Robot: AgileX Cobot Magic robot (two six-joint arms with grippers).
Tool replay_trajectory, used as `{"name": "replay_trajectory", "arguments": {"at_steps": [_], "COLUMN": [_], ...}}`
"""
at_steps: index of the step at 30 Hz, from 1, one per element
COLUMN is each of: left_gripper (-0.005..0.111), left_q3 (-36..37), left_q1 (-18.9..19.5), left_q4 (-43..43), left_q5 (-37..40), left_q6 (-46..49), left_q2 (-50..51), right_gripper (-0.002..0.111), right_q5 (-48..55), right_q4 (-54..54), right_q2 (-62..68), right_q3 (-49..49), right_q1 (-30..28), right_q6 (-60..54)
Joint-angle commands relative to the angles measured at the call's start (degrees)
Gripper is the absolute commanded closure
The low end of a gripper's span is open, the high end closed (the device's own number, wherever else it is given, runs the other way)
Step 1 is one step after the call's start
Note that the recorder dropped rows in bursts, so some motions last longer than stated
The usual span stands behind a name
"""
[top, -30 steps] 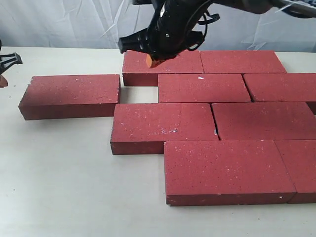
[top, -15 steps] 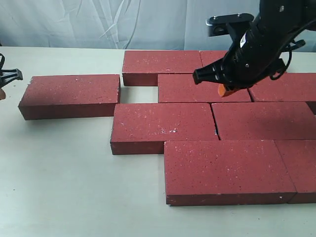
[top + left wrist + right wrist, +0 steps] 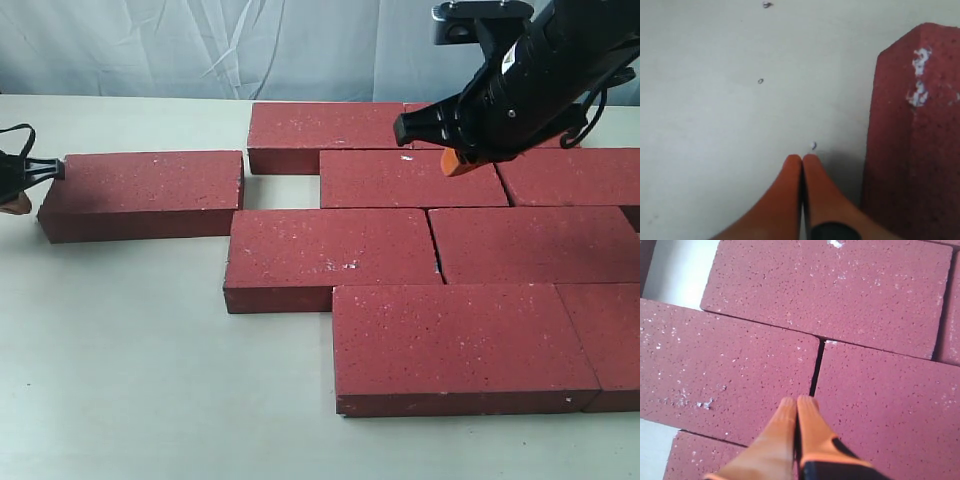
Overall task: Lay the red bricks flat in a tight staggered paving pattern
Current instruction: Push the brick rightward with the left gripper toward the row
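Several red bricks (image 3: 330, 257) lie flat in staggered rows on the right half of the table. One red brick (image 3: 145, 192) lies apart at the left, a gap away from the rest. My left gripper (image 3: 14, 203) is shut and empty at the far left edge, just beside that brick's left end (image 3: 912, 150); its orange fingertips (image 3: 792, 172) touch each other over the bare table. My right gripper (image 3: 452, 163) is shut and empty, hovering over the second-row brick (image 3: 410, 178). In the right wrist view its tip (image 3: 798, 400) sits over a seam between two bricks (image 3: 815, 371).
The white table (image 3: 120, 350) stretches bare to the left and front of the bricks. A crumpled pale sheet (image 3: 150, 45) hangs behind the table. A small rectangular gap (image 3: 280, 190) separates the lone brick from the pattern.
My right arm swung from over the back-left brick to the right, and now hangs at about the same height over the second row. My left gripper moved in towards the lone brick's left end.
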Motion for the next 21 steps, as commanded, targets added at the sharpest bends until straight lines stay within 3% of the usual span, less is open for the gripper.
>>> {"name": "replay_trajectory", "arguments": {"at_steps": [1,4,7,14,21], "left_gripper": [0.107,0.107,0.107,0.107,0.107], "left_q3": [-2.0,-2.8,-2.8,-2.8,-2.8], "left_q1": [0.2,0.2,0.2,0.2,0.2], "left_q4": [-7.0,-19.2,-26.1,-32.1,-33.2], "left_q5": [-0.7,0.4,0.4,0.1,-0.7], "left_q6": [7.0,18.9,27.3,35.2,35.6], "left_q2": [2.3,3.4,3.4,3.4,3.4], "right_gripper": [0.109,0.109,0.109,0.109,0.109], "right_q5": [-1.0,-1.0,-1.1,-1.1,-1.2], "right_q4": [-0.1,-0.1,-0.1,-0.1,-0.1], "right_q2": [-0.6,-0.6,-0.6,-0.6,-0.6], "right_q3": [0.3,0.3,0.3,0.3,0.3], "right_q1": [-0.2,-0.2,-0.2,-0.2,-0.2], "right_q6": [-0.3,-0.3,-0.3,-0.3,-0.3]}}
